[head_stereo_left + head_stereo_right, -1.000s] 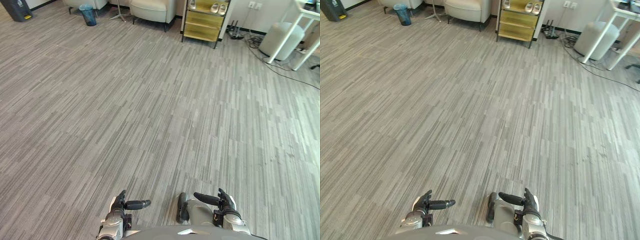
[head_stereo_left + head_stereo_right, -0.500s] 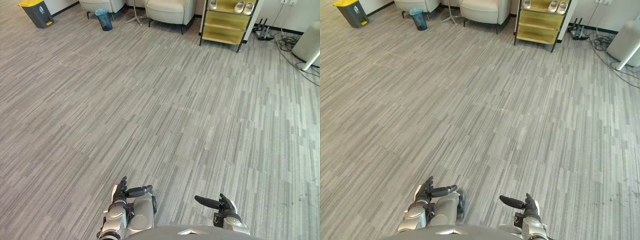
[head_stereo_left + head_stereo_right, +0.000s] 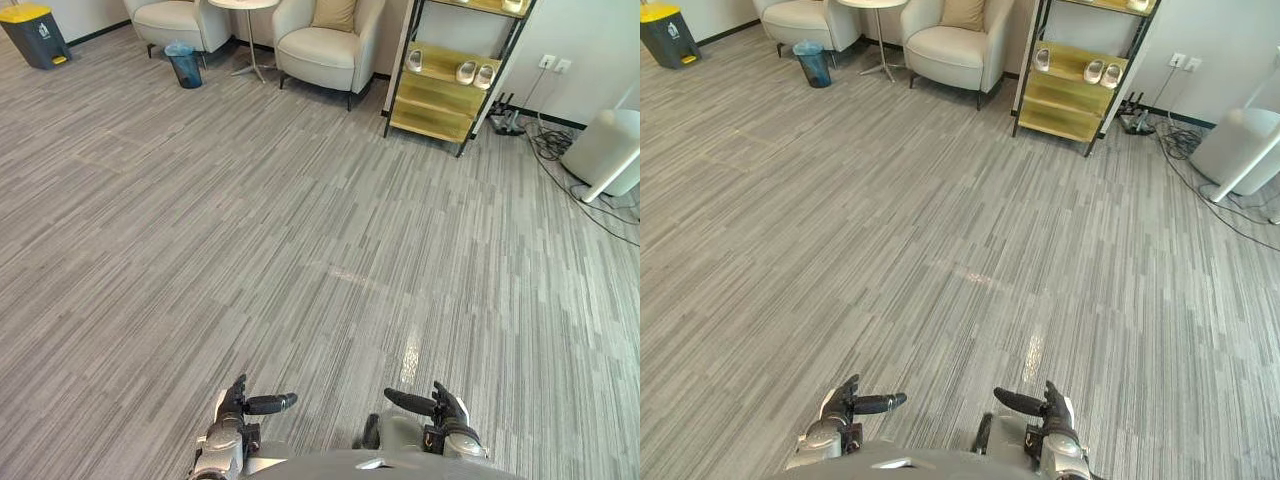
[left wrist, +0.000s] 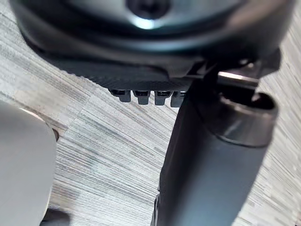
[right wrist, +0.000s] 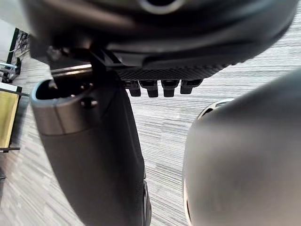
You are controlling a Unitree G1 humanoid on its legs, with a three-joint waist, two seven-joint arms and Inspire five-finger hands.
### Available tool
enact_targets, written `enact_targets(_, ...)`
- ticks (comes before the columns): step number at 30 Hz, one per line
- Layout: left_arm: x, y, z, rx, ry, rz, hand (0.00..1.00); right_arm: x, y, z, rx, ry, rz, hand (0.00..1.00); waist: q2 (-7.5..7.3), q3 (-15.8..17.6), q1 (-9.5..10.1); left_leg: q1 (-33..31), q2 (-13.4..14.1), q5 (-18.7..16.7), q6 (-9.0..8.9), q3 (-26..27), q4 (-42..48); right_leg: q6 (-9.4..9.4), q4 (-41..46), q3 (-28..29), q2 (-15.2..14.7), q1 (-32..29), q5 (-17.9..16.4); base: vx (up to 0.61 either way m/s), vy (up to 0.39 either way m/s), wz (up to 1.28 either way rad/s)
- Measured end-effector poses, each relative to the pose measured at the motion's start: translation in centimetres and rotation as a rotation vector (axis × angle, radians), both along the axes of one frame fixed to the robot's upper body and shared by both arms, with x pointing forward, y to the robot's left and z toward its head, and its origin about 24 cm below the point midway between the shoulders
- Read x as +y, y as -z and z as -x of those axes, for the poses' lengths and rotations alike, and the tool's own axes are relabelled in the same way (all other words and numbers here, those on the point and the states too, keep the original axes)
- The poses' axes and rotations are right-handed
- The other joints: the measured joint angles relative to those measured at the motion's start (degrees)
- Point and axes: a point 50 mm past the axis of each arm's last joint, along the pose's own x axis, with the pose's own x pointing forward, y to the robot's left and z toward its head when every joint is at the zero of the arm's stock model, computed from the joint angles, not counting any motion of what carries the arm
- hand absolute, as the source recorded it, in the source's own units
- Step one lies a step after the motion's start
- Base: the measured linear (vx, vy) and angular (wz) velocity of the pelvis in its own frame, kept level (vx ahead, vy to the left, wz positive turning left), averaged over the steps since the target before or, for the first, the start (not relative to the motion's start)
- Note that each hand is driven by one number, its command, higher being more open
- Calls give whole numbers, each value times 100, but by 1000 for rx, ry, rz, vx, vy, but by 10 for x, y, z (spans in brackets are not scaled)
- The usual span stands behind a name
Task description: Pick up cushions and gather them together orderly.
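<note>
A tan cushion (image 3: 335,12) leans against the back of a cream armchair (image 3: 320,50) at the far end of the room, also seen as the cushion (image 3: 962,10) in the right eye view. My left hand (image 3: 232,410) and right hand (image 3: 447,412) hang low at the near edge, far from the cushion. Both are open, thumbs pointing inward, holding nothing. In the wrist views the left thumb (image 4: 211,155) and right thumb (image 5: 94,155) stand over bare grey floor.
A second armchair (image 3: 170,20), a round side table (image 3: 245,5) and a blue bin (image 3: 185,63) stand at the back left, with a yellow-lidded bin (image 3: 30,30) beyond. A yellow shoe shelf (image 3: 445,85), a white cylinder (image 3: 600,150) and floor cables (image 3: 560,170) are at the back right.
The camera has turned and the whole picture has shifted, bringing the armchair's cushion into view. Both hands stay low and open.
</note>
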Motion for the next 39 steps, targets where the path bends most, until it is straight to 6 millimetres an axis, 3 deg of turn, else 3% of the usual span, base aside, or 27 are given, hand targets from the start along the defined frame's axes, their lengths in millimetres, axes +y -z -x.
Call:
enact_targets(1,-8,2,0,4,6,26,100,-3,0,-1,7,-3,10,100,166,-47,55,-38,140,97,57,-91,74,-83,61,-36,125,47,-103,683,-341,18)
enact_targets(3,-15,3,2,8,6,50,100,-5,0,0,10,25,7,100,243,-82,7,-60,166,351,6,-153,390,-133,218,-99,120,178,-574,577,-320,20)
enact_targets(4,-15,3,2,11,3,48,100,-7,0,0,12,25,12,100,307,-87,-39,-368,227,372,-32,-287,1237,-129,124,-214,153,399,-755,520,-300,39)
enact_targets(6,-14,1,-1,-9,-20,52,100,-11,1,5,28,16,27,100,422,-30,-16,-1456,471,848,-447,-562,3723,-185,-268,-393,357,1036,-869,446,-228,39)
enact_targets(8,-14,-3,-8,-46,-21,45,100,-10,2,8,43,10,32,100,441,-9,63,-2195,624,622,-368,-348,4950,-231,-752,-408,528,1690,-897,330,-87,4)
enact_targets(9,-13,-6,-11,-66,-11,41,100,-6,2,8,44,13,21,100,345,2,71,-2497,605,457,-217,-103,4835,-217,-1048,-387,529,2019,-888,427,-89,-9)
enact_targets(11,-12,-8,-15,-87,-11,35,100,-3,3,8,44,15,15,100,292,9,119,-2825,543,248,-83,164,4146,-206,-1366,-310,527,2369,-881,407,-17,-20)
enact_targets(13,-11,-10,-19,-101,-9,33,100,-1,4,9,53,18,12,100,264,23,172,-3016,268,248,-30,220,2791,-176,-1597,-237,467,2613,-881,321,70,-23)
enact_targets(14,-10,-11,-19,-103,-9,31,100,-1,4,10,56,21,10,100,245,32,193,-3028,96,465,-22,195,1932,-102,-1668,-167,419,2704,-913,423,152,-42)
enact_targets(15,-11,-10,-19,-105,-13,33,100,-2,4,11,64,21,14,100,243,31,288,-2972,-118,1360,6,57,1159,75,-1704,32,353,2796,-1018,541,182,-60)
enact_targets(16,-7,-11,-19,-106,-24,25,100,2,6,12,75,14,3,100,140,23,336,-2763,-266,1571,28,140,1020,128,-1739,236,228,2881,-1047,548,158,-52)
enact_targets(18,-2,-11,-19,-105,-17,8,100,9,8,16,92,-1,-18,100,-47,-60,319,-2714,-393,1253,167,271,1182,259,-1606,591,5,2849,-963,485,138,-23)
enact_targets(19,-1,-11,-18,-100,-20,7,100,10,8,17,96,0,-20,100,-68,-78,324,-2697,-396,1164,207,320,1298,260,-1504,677,-29,2854,-962,400,137,-25)
enact_targets(20,0,-10,-17,-96,-27,4,100,11,9,17,98,-3,-22,100,-87,-93,343,-2562,-394,1031,291,469,1414,270,-1111,840,-100,2796,-957,439,147,-50)
enact_targets(22,-3,-8,-13,-80,-13,7,100,9,7,14,82,-17,-15,100,-49,-125,337,-2112,-388,695,344,622,1353,564,463,990,-217,2228,-750,353,124,-57)
enact_targets(23,-3,-7,-12,-70,0,7,100,6,7,13,80,-24,-11,100,-36,-119,329,-1802,-398,528,317,655,1176,723,1429,962,-345,1850,-442,265,62,-26)
enact_targets(24,-1,-6,-11,-60,20,-4,100,6,7,13,83,-33,-9,100,-60,-67,276,-1499,-445,444,366,684,1066,744,2428,890,-552,1489,-139,401,67,-15)
enact_targets(26,1,-4,-7,-32,43,-15,100,4,7,14,86,-39,-1,100,-85,-90,200,-1004,-435,394,370,683,814,473,2898,538,-756,1134,-642,254,6,1)
enact_targets(27,1,-3,-5,-25,51,-17,100,3,6,13,77,-50,6,100,-63,-98,161,-768,-361,394,370,680,621,320,2692,296,-738,911,-863,283,-70,6)
enact_targets(29,0,-2,-3,-15,49,-12,100,4,4,8,55,-56,9,100,-10,-112,133,-549,-191,399,328,661,399,288,1633,138,-530,500,-949,399,-145,14)
enact_targets(30,0,-1,-2,-11,48,-12,100,4,4,7,54,-56,9,100,-15,-118,125,-483,-150,390,271,640,356,321,1055,140,-424,429,-896,339,-187,21)
enact_targets(31,1,-1,-1,-9,48,-15,100,4,5,7,58,-57,7,100,-68,-135,116,-409,-180,331,161,597,344,341,64,180,-321,450,-440,344,-202,22)
enact_targets(32,-1,0,0,2,46,-9,100,0,5,7,59,-39,6,100,36,-150,60,-356,-88,254,37,454,361,331,-78,185,-166,541,-251,406,-250,9)
enact_targets(33,-10,4,5,22,38,20,100,-8,5,11,74,-42,29,100,300,-285,55,-345,90,271,53,329,342,275,-293,172,32,665,-225,271,-162,-3)
enact_targets(36,-22,7,10,42,37,53,100,-16,5,14,86,-13,40,100,533,-387,50,-331,256,364,-36,296,402,234,-576,168,255,835,-251,311,-213,-16)
enact_targets(37,-25,7,10,42,36,62,100,-17,5,15,89,-2,41,100,547,-378,38,-400,280,441,-121,229,633,222,-735,158,299,959,-259,259,-213,-6)
enact_targets(39,-24,5,5,23,40,68,100,-16,6,16,94,-5,40,100,485,-315,33,-989,401,687,-385,117,2103,156,-1203,167,387,1398,-287,245,-183,1)
